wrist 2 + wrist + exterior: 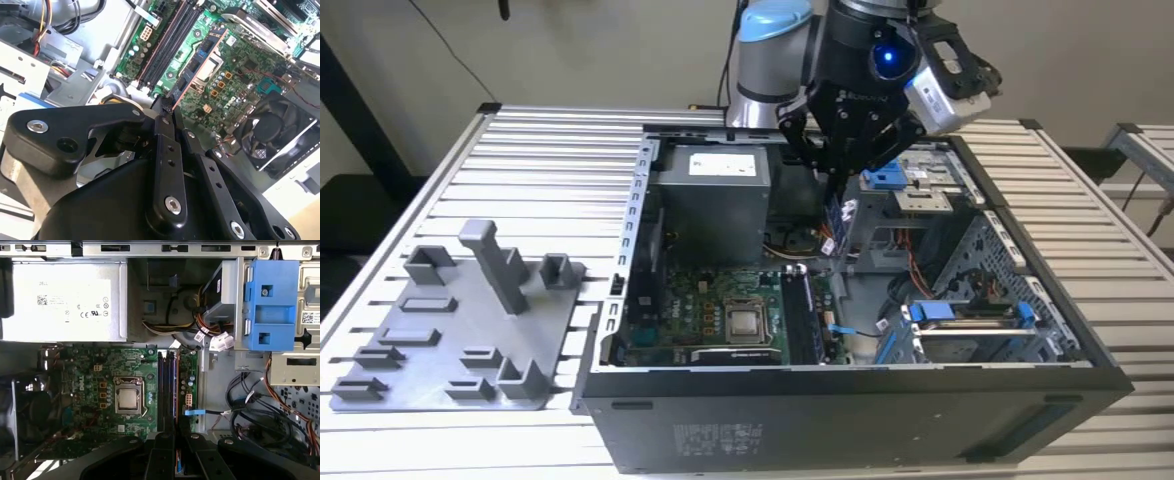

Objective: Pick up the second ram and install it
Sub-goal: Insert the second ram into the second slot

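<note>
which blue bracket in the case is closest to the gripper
The blue bracket at the far end of the case, beside the gripper holding the second ram. The other blue bracket sits toward the near wall.

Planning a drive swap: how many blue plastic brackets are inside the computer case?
2: one blue bracket at the far end, another nearer the camera, both toward the exterior view's right. Others may be hidden.

Slatted table (547, 140): open computer case (854, 425), grey tray (447, 352).
</note>
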`<state>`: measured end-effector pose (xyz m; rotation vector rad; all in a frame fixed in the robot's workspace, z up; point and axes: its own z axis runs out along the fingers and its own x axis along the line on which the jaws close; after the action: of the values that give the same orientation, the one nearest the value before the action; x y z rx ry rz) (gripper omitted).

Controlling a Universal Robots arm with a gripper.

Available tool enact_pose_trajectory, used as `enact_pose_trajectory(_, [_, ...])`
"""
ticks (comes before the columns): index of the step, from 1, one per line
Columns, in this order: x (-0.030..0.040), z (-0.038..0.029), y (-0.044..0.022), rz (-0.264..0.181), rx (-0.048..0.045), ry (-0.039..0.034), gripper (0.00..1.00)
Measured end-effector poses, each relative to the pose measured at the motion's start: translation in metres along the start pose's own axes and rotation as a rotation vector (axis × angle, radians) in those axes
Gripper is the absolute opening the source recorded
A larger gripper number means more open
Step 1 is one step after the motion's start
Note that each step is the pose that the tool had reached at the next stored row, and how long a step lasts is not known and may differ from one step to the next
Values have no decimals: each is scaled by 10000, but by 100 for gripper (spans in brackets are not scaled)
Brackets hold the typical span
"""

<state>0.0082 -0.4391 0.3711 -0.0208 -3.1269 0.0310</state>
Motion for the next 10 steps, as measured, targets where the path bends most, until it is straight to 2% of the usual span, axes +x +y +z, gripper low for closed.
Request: enact_pose_trajectory(10, [-1,18,0,-4,-3,-1,14])
